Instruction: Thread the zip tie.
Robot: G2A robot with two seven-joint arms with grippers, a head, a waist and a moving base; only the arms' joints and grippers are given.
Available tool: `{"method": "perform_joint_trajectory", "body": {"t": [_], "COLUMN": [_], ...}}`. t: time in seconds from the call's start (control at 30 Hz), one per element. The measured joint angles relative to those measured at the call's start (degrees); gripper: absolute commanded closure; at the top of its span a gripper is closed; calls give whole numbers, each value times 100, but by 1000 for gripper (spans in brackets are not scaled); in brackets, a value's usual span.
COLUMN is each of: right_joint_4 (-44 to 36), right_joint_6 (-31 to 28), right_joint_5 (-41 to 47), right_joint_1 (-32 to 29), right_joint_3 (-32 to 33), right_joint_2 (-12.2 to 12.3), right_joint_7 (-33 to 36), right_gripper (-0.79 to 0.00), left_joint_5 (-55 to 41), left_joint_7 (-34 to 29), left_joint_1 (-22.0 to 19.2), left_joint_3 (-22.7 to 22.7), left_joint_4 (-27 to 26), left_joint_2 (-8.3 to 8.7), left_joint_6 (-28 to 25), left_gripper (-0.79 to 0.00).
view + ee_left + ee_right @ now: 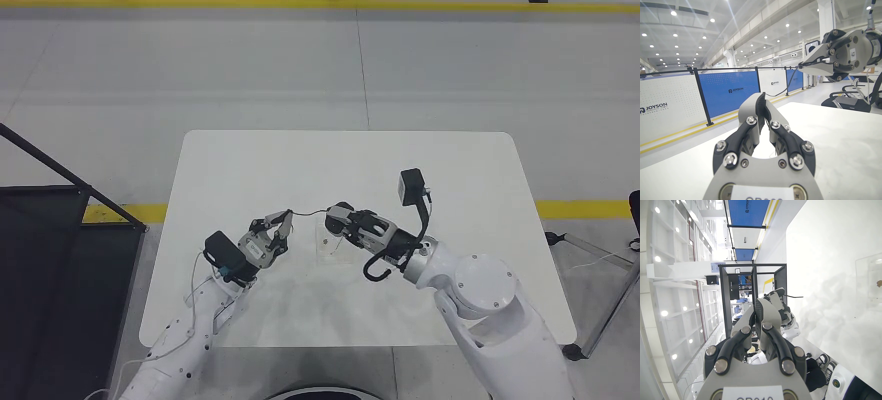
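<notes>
Left gripper [763, 98]: pale grey metal fingers on black curved links with bright screw heads, lined with black ribbed pads [761, 111]. The pads are pressed together on one end of the zip tie [308, 211].

Right gripper [758, 303]: same build, wedge-shaped fingers. These pinch tight on the other end of the tie. The wrist housing is a round metal cylinder with a dark cable looping off it.

Zip tie: thin black flexible strap. It hangs in a shallow curve in the air between the two grippers, above the middle of the table [450, 170]. A short black length [795, 297] sticks out beside the left gripper in the right wrist view. Which end is head and which is tail cannot be made out, and the parts inside both grips are hidden by the pads.

Table: white, matte, rectangular with rounded corners.

Clear plastic pouch [330, 250]: flat and transparent, lying on the table below the right gripper. It has a small brown speck inside. The pouch is cut off at the frame edge in the right wrist view, and its contents are too small to identify.
</notes>
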Motion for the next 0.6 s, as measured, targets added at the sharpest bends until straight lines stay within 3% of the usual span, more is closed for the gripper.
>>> {"method": "perform_joint_trajectory", "body": {"t": [0.6], "right_joint_4": [-18], "right_joint_6": [-147], "right_joint_5": [50], "right_joint_1": [-87], "right_joint_3": [83], "right_joint_2": [-11], "right_joint_7": [14], "right_gripper": [0], "left_joint_5": [155], "left_joint_7": [-20], "left_joint_1": [15], "left_joint_3": [56], "left_joint_4": [7], "left_joint_2": [-10], "left_joint_6": [-113], "left_gripper": [0]}}
